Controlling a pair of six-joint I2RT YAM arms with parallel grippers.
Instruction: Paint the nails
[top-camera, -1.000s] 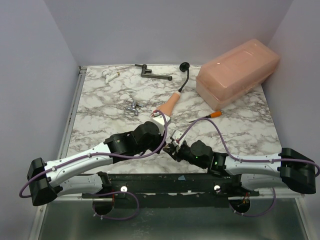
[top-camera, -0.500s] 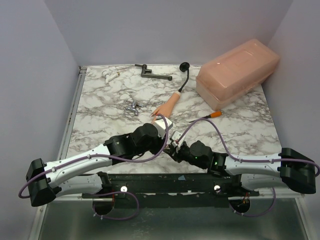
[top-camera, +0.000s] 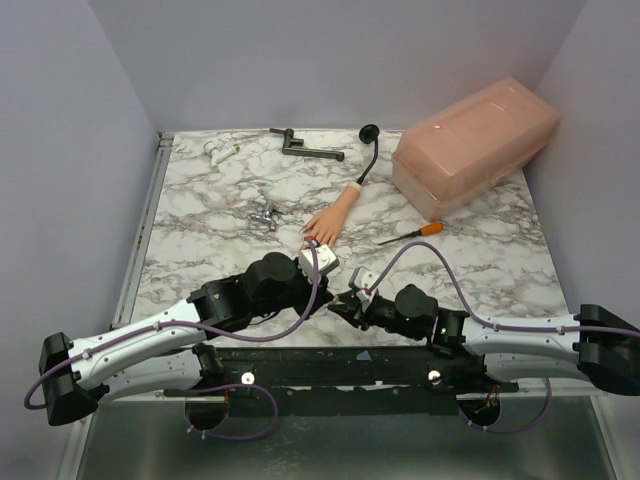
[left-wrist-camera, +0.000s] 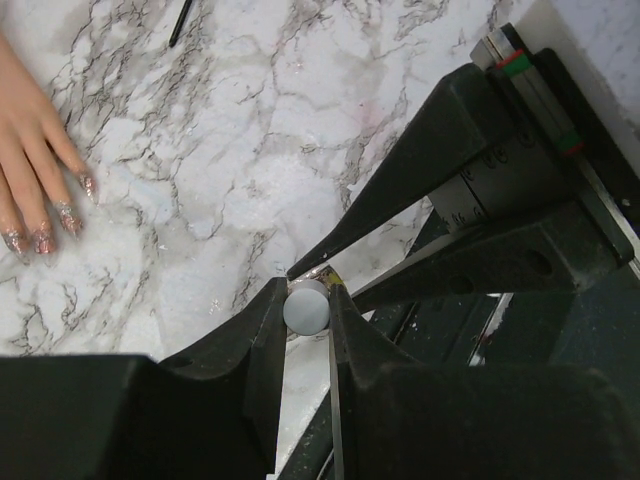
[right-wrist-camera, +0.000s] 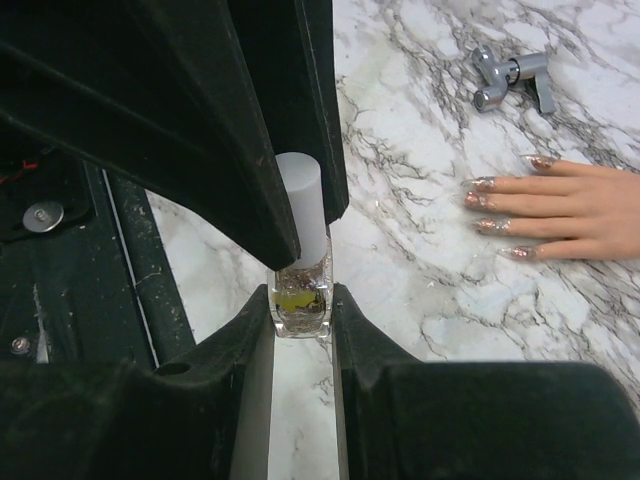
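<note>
At the near edge of the marble-veined counter, a small clear glass bottle with a smooth white cylindrical cap is held from both sides: the right end effector pinches its body and the left end effector pinches the cap. Glittery reddish nails tip the peach plastic mannequin hand lying flat farther back. Since half a second ago the left arm has turned a little, still holding the cap; the mannequin hand has not moved

On the worktop the hand lies centre, box behind-right, screwdriver right of it, bottle before it near the front edge.
</note>
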